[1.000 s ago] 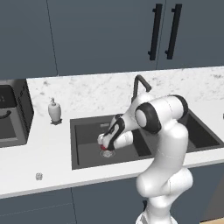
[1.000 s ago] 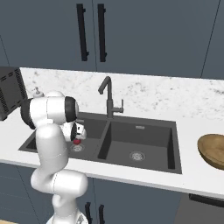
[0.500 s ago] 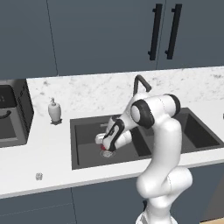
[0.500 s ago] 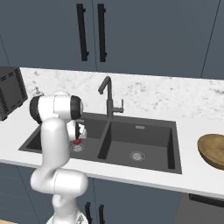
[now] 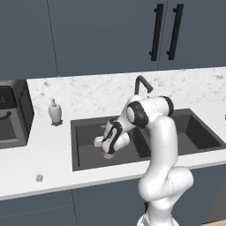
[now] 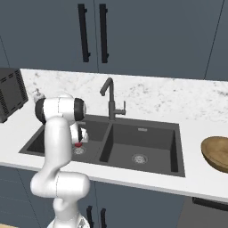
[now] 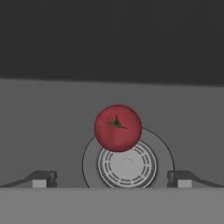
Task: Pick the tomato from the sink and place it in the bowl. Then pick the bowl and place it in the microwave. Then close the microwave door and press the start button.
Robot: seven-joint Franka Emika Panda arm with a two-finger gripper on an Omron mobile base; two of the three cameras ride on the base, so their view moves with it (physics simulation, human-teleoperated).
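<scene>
Red tomato on sink drain; pincer wide open, empty.

Glossy tomato, matt sink

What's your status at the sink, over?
End effector open, low in the left basin of the sink. Tomato by the drain, lined up between the fingertips, not gripped. Nothing blocking. Bowl waiting on counter, right.
</scene>
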